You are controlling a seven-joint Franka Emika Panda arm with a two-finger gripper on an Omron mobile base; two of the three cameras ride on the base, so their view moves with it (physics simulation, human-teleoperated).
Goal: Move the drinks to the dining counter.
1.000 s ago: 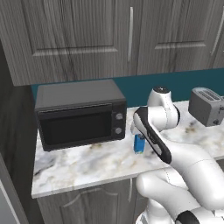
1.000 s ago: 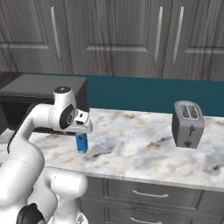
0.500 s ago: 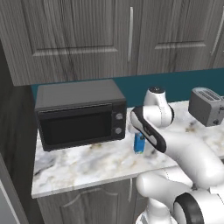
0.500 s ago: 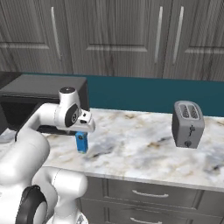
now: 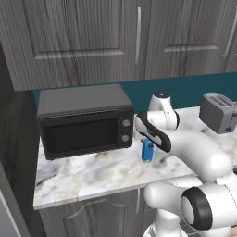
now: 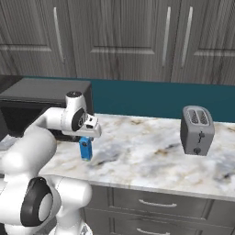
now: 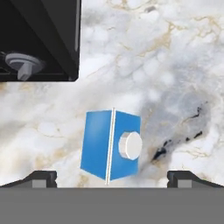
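The small blue gable-top carton [image 5: 147, 151] [image 6: 85, 149] stands upright on a marble countertop [image 6: 151, 156], just in front of the microwave's right end. From above, the hand view gives its ridge and white round cap [image 7: 111, 144]. My gripper [image 7: 112, 177] [image 6: 88, 136] hangs directly over the carton, open, with the fingertips [image 7: 43, 177] spread wider than the carton and not touching it. The slim dark bottle is out of view, and so is the dining counter with the sink.
A black microwave [image 5: 83, 120] [image 6: 41, 98] sits close on the carton's left, and its corner and knob [image 7: 22, 65] appear in the hand view. A grey toaster [image 6: 197, 130] [image 5: 217, 111] stands at the right. Dark cabinets hang above a teal backsplash.
The arm has shifted slightly, settling the hand over the carton. The carton has not moved.
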